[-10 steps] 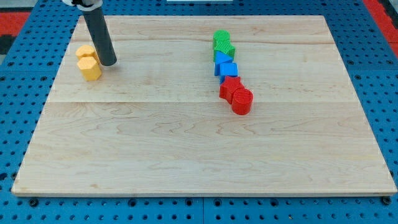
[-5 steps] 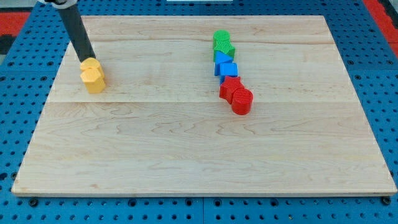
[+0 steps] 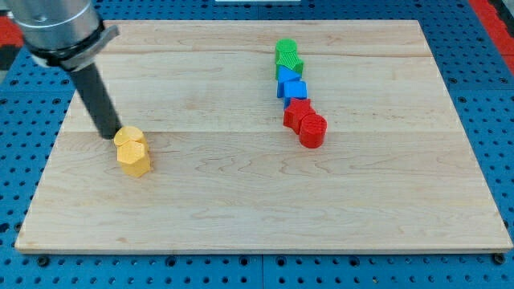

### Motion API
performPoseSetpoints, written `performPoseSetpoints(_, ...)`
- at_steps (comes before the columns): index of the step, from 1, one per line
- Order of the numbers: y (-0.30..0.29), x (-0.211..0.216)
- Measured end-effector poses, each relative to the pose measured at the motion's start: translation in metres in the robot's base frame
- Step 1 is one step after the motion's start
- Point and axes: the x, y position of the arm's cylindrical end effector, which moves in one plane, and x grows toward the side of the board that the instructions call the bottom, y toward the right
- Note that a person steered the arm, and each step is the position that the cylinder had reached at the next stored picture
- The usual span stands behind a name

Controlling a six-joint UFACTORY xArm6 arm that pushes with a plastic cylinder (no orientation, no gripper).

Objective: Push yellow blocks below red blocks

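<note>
Yellow blocks: pushed pair at the board's left, tip behind them.

Board (image 3: 265, 209) is bare wood, flat and smooth, so blocks should slide easily. Rod descends from the view's top left; my tip (image 3: 110, 135) sits just beside the upper-left edge of the yellow blocks (image 3: 132, 151), apparently touching. No pincer is fitted, so nothing opens or shuts. The two yellow blocks touch, one behind the other, at left of centre. Red blocks (image 3: 305, 122) lie well apart to the right, in front of blue blocks (image 3: 291, 83) and green blocks (image 3: 287, 56). Yellow blocks look small, light and rigid; press low on the upper-left face, centred, or the pair may split or swivel.
</note>
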Motion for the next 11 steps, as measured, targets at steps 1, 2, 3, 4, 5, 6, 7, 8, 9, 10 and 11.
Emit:
performPoseSetpoints(1, 0.013, 0.022)
performPoseSetpoints(2, 0.064, 0.004)
performPoseSetpoints(3, 0.119, -0.014)
performPoseSetpoints(4, 0.149, -0.014)
performPoseSetpoints(5, 0.194, 0.015)
performPoseSetpoints(6, 0.208, 0.035)
performPoseSetpoints(7, 0.238, 0.037)
performPoseSetpoints(8, 0.283, 0.037)
performPoseSetpoints(9, 0.253, 0.072)
performPoseSetpoints(10, 0.277, 0.11)
performPoseSetpoints(11, 0.218, 0.115)
